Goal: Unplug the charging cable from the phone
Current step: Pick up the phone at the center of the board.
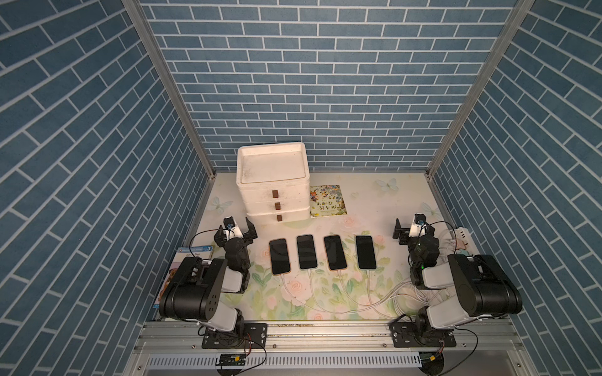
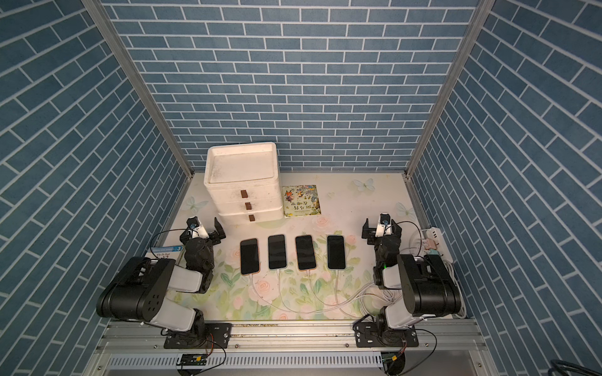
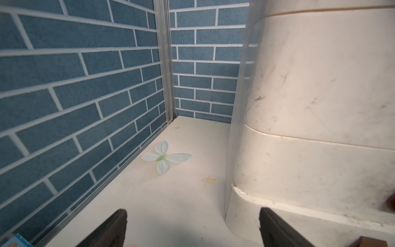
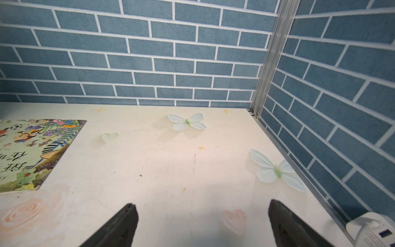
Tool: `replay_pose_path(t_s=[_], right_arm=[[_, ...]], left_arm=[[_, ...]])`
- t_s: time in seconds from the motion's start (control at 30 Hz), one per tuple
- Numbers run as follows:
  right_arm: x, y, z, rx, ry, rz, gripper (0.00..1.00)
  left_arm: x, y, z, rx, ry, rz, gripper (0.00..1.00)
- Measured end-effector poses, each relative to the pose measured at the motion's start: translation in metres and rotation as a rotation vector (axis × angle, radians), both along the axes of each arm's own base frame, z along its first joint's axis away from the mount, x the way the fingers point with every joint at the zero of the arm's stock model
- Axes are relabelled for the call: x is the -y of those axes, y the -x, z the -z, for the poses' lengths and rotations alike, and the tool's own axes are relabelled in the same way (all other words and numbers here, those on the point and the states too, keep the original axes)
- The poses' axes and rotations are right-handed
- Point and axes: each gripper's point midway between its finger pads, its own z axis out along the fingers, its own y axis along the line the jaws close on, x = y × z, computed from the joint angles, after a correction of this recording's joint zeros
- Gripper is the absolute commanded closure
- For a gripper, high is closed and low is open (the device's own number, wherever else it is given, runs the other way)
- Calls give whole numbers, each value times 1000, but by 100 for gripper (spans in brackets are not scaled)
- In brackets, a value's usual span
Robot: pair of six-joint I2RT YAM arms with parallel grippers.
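**A:** Where are the task's things?

**B:** Four phones (image 1: 306,251) lie screen-up in a row across the middle of both top views. All four look plugged in. White cables (image 1: 395,289) leave their lower ends and sweep to the lower right. There they bunch beside the right arm and run toward the power strip (image 1: 462,234) at the right edge.

**A:** And the grippers?

**B:** The left gripper (image 1: 236,228) sits just left of the row and the right gripper (image 1: 413,228) just right of it. Both have their jaws spread wide and hold nothing. The wrist views show only bare tabletop between the fingers.

**A:** What could go wrong from here?

**B:** Several things, I think. The task doesn't say which of the four phones, so the wrong one could get picked. The phones lie flat on a smooth top. Pulling a plug without pinning its phone would likely drag the phone along instead of freeing it. The phones also sit close together, so wide jaws coming down may nudge a neighbour. Pinching the thin cord rather than the plug could let it slip. And the cords overlap near the right arm, so one tug might shift the others.
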Motion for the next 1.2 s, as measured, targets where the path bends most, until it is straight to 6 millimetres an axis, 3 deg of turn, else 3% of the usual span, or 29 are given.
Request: replay_pose_path(t_s=[0.2, 0.27, 0.33, 0.4, 0.47, 0.5, 0.53, 0.6, 0.67, 0.73, 0.83, 0.93, 1.03, 1.13, 1.2], right_arm=[[3, 0, 1, -15, 2, 15, 0], [9, -7, -6, -48, 2, 55, 0], [12, -20, -42, -19, -25, 84, 0], [9, -29, -96, 58, -89, 73, 0], [2, -22, -147, 166, -186, 31, 0], [2, -16, -155, 190, -250, 23, 0], [0, -8, -151, 173, -338, 7, 0], [-1, -11, -114, 23, -417, 32, 0], [-12, -12, -68, -170, -442, 89, 0], [-38, 5, -35, -337, -427, 118, 0], [-63, 32, -36, -385, -392, 105, 0], [-53, 52, -61, -282, -441, 95, 0], [-56, 51, -68, -297, -457, 63, 0], [-89, 32, -43, -463, -387, 36, 0], [-113, 34, -12, -579, -313, 19, 0]], left_arm=[[1, -2, 0, -8, -3, 6, 0], [2, -11, -3, -41, -10, -9, 0], [1, -37, -26, -56, 8, -46, 1], [-1, -60, -68, -21, 70, -84, 12], [0, -71, -111, 33, 159, -87, 16], [4, -70, -129, 60, 211, -75, 17], [11, -62, -143, 84, 276, -52, 16], [32, -40, -144, 82, 363, -4, 15], [62, -16, -128, 36, 428, 63, 16], [88, 6, -101, -45, 466, 121, 16], [112, 37, -65, -155, 495, 164, 16], [129, 66, -44, -218, 511, 206, 16], [143, 87, -35, -246, 528, 248, 14], [165, 105, -22, -286, 531, 312, 12], [186, 116, -10, -335, 507, 364, 11]])
